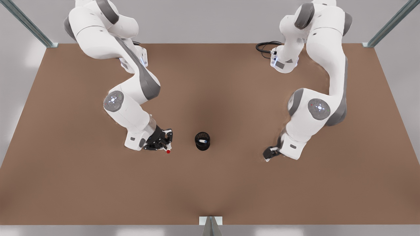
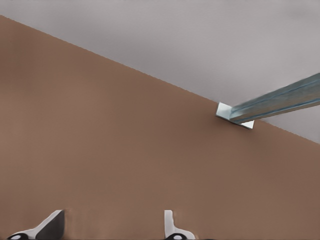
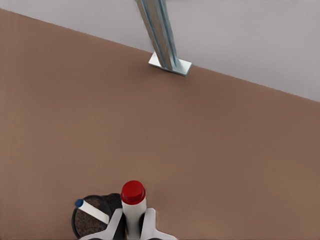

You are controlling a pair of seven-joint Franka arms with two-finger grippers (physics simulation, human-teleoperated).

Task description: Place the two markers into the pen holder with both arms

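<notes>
Two markers are showing, and one holder [image 1: 202,141]. The blue marker [image 1: 203,141] is already lying inside the holder, leaning against its rim; in the right wrist view its white barrel and blue tip [image 3: 79,203] are poking out of the black mesh cup [image 3: 90,220]. The red marker [image 3: 133,207] is standing between the fingers [image 3: 113,226] of the right tool [image 3: 133,227], which are clamped on its white barrel, red cap outermost. In the front view that tool [image 1: 163,141] is hanging just beside the holder, on the front view's left of it, with the red cap [image 1: 168,151] peeking out below.

The left tool [image 1: 269,154] is waiting well apart from the holder, on the front view's right of it; its fingers [image 2: 50,225] are standing apart with nothing between them.

Everything is resting on a plain brown desk [image 1: 210,183]. Grey walls are rising around it, and metal struts [image 2: 280,102] are meeting the desk's edges well away from the holder.
</notes>
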